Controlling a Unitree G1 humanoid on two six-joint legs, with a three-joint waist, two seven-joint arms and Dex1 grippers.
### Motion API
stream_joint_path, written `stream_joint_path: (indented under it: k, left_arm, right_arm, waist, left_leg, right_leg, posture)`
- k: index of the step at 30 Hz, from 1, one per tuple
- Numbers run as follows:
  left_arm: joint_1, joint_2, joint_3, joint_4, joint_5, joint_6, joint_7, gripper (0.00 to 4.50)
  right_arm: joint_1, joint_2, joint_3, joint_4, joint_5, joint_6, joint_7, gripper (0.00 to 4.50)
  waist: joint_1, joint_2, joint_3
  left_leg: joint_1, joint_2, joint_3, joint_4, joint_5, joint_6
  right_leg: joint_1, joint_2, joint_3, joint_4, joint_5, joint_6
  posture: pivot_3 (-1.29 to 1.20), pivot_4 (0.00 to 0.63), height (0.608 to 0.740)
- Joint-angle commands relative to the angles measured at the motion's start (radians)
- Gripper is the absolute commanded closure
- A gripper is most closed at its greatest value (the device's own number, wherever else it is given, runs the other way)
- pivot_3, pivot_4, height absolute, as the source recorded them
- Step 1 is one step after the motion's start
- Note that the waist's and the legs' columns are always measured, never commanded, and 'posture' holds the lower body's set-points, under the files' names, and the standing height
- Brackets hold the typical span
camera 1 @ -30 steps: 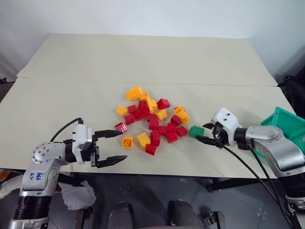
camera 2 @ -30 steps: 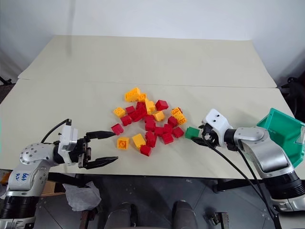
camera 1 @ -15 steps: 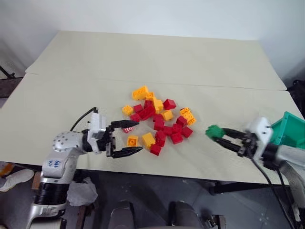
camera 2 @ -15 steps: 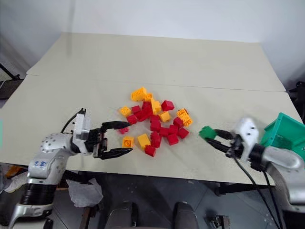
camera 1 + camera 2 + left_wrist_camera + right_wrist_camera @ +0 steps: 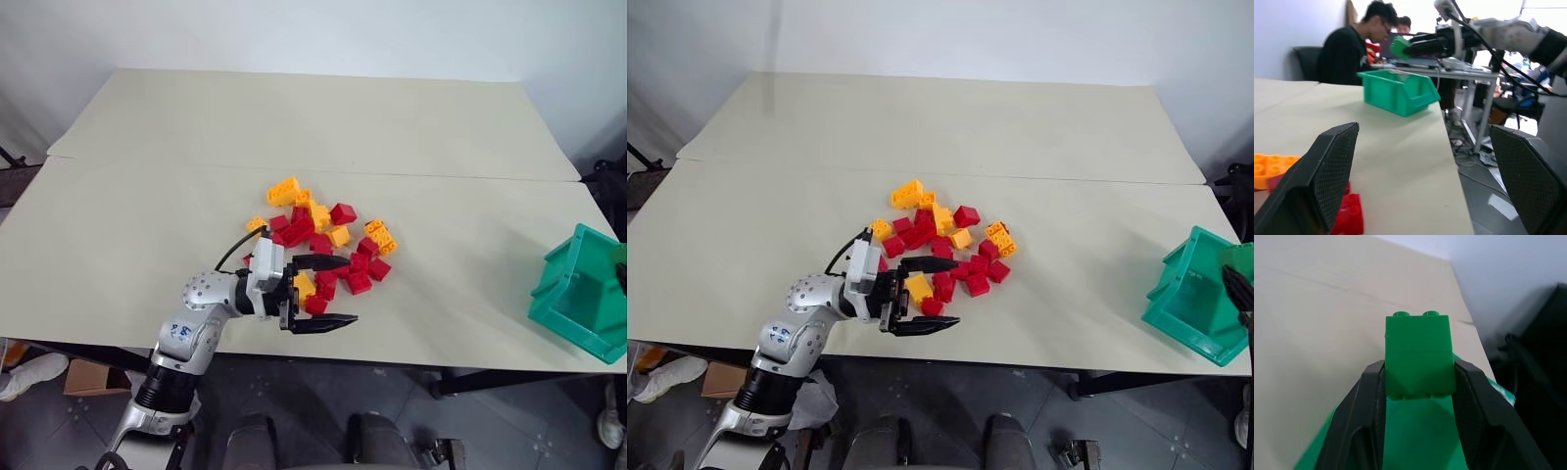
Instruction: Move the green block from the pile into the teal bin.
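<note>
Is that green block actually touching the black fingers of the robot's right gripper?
Touching. The right wrist view shows the green block pinched between the right gripper's two black fingers, pressed against both its sides.

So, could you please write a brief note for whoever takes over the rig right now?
Right gripper: shut on the green block, held above the teal bin at the table's right edge.
Left gripper: open, empty, beside the pile.
Done: block picked out of the pile and carried to the bin.
Left: open the right gripper to drop the block in, then withdraw.
</note>
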Motion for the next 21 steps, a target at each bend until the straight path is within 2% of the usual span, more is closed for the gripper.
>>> stream_joint_path:
  k: [1,3,10,12,15,21]
  left_arm:
    - [-0.016,0.002,-0.015,-0.008,0.017,-0.033,-0.006,0.00]
    - [-0.022,0.005,-0.018,0.000,0.028,-0.042,-0.005,0.00]
    - [-0.020,0.016,0.016,0.003,0.018,-0.050,0.014,0.00]
    - [-0.020,0.023,0.027,0.009,0.018,-0.051,0.017,0.00]
    - [-0.021,0.039,0.043,0.024,0.024,-0.070,0.015,0.00]
    - [0.001,0.130,0.116,0.075,0.052,-0.077,0.046,0.00]
  right_arm:
    - [-0.035,-0.056,0.013,0.053,-0.008,0.035,-0.011,3.04]
    - [-0.077,-0.079,0.034,0.106,-0.013,0.054,-0.024,3.04]
    - [-0.146,-0.129,0.072,0.221,-0.070,0.071,-0.051,0.59]
    - [-0.159,-0.133,0.074,0.226,-0.074,0.069,-0.046,0.02]
    - [-0.174,-0.136,0.080,0.217,-0.063,0.039,-0.010,0.02]
    - [-0.198,-0.088,0.119,0.069,0.116,-0.121,0.265,0.02]
  waist:
    - [0.000,0.000,0.000]
    - [0.000,0.000,0.000]
    - [0.004,0.002,-0.001]
    - [0.003,0.002,-0.001]
    - [0.003,0.003,-0.001]
    - [-0.004,0.004,-0.002]
  left_leg:
    - [0.000,0.000,0.000,0.000,0.000,0.000]
    - [0.000,0.000,0.000,0.000,0.000,0.000]
    - [0.000,0.000,0.000,-0.001,0.000,0.000]
    - [0.000,0.000,0.000,-0.001,0.000,0.000]
    - [0.000,0.000,0.000,-0.001,0.000,0.000]
    - [0.001,0.000,0.000,-0.002,0.000,0.000]
  right_leg:
    - [0.000,0.000,0.000,0.000,0.000,0.000]
    - [0.000,0.000,0.000,-0.001,0.000,0.000]
    - [0.000,0.000,0.000,-0.001,0.000,0.000]
    - [0.000,0.000,0.000,-0.001,0.000,0.000]
    - [0.000,0.000,0.000,-0.001,0.000,0.000]
    - [0.000,0.001,0.000,-0.001,0.000,0.000]
  posture:
    - [0.00,0.150,0.740]
    - [0.00,0.150,0.740]
    - [0.00,0.150,0.740]
    - [0.00,0.150,0.740]
    - [0.00,0.150,0.740]
    - [0.00,0.150,0.740]
